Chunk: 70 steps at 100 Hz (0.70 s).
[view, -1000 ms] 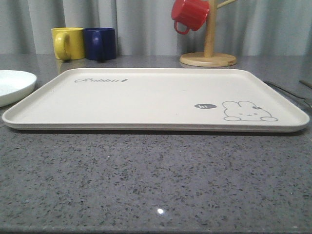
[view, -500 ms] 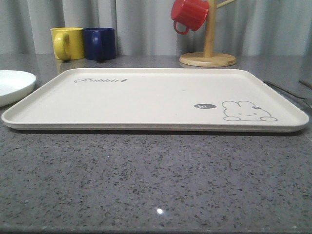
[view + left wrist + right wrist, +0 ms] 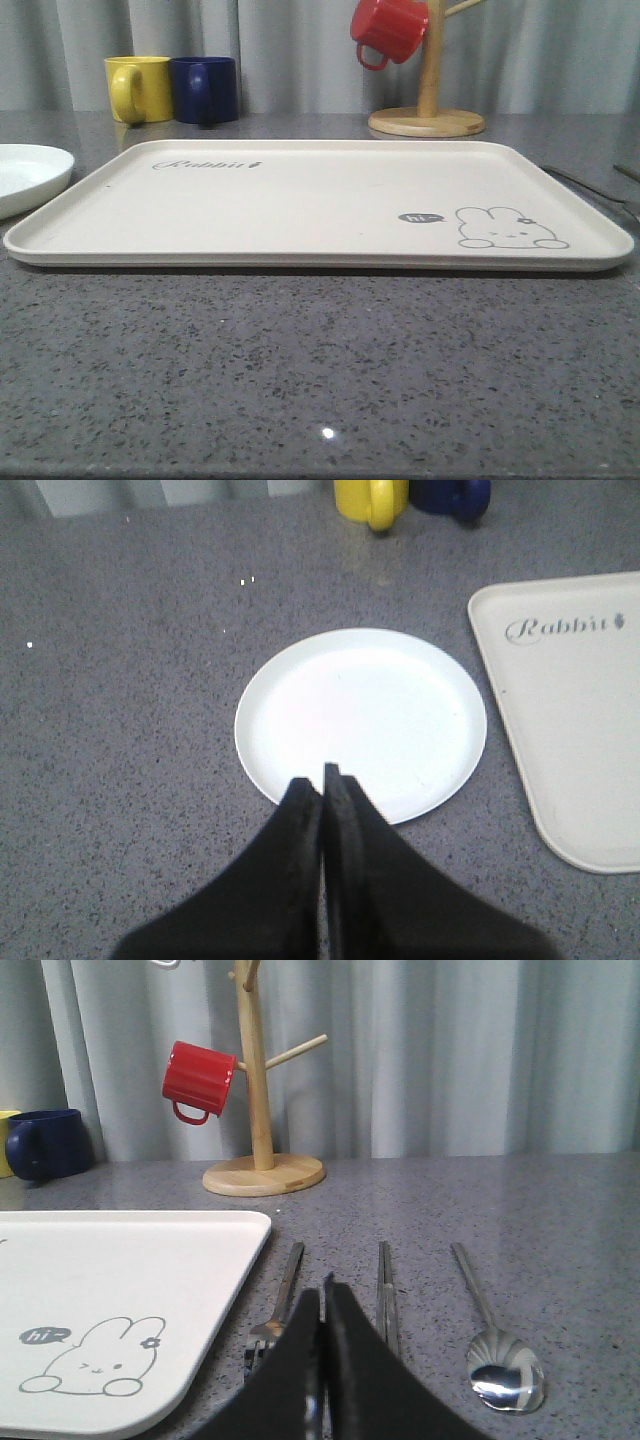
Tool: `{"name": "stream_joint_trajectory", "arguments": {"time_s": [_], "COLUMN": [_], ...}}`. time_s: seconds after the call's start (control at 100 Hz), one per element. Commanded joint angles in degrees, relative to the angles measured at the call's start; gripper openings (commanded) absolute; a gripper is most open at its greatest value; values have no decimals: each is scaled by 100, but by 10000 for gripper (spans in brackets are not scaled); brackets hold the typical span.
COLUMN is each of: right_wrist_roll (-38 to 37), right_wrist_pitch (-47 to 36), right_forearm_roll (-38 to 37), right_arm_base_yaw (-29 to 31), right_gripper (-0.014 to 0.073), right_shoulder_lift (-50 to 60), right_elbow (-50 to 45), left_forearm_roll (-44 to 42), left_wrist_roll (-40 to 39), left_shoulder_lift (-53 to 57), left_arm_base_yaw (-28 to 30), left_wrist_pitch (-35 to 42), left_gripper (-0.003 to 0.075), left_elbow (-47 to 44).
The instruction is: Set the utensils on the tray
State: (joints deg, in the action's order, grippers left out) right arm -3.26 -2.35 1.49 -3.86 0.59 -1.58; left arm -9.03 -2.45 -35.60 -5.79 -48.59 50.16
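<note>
The cream tray (image 3: 300,200) with the rabbit drawing lies flat mid-table with nothing on it. Left of it rests the round white plate (image 3: 25,175). My left gripper (image 3: 322,778) hovers shut and empty over the plate's (image 3: 360,715) near rim, with the tray's corner (image 3: 575,720) beside it. On the table beside the tray's (image 3: 120,1270) rabbit end lie the fork (image 3: 283,1290), the pair of chopsticks (image 3: 385,1280) and the spoon (image 3: 507,1370), side by side. My right gripper (image 3: 322,1295) is shut and empty, its tips between the fork and the chopsticks.
A yellow mug (image 3: 140,88) and a blue mug (image 3: 205,88) stand behind the tray at the back left. A wooden mug stand (image 3: 428,120) holding a red mug (image 3: 390,30) is at the back right. Grey curtains close off the rear.
</note>
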Motion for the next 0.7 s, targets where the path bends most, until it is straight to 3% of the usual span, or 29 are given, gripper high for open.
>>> {"name": "stream_joint_trajectory", "arguments": {"time_s": [0.0,0.45,0.59,0.69], "right_wrist_roll": [31,31,31,31], "right_wrist_pitch": [-487,-487,-487,-487], "right_forearm_roll": [-23,-23,-23,-23], "right_arm_base_yaw": [28,28,28,28], "right_gripper": [-68,-68,-68,-68], "right_shoulder_lift": [102,102,102,102], "right_elbow": [104,104,104,104], "left_forearm_roll": [-63,60,75,75], "left_wrist_roll": [-11,-11,-11,-11], "left_shoulder_lift": [-327,-1052,-1052,-1052], "left_arm_base_yaw": [15,15,15,15], "left_wrist_pitch": [197,107,20,20], "left_gripper": [-18,0,137,308], "left_elbow": [263,263,263,263]}}
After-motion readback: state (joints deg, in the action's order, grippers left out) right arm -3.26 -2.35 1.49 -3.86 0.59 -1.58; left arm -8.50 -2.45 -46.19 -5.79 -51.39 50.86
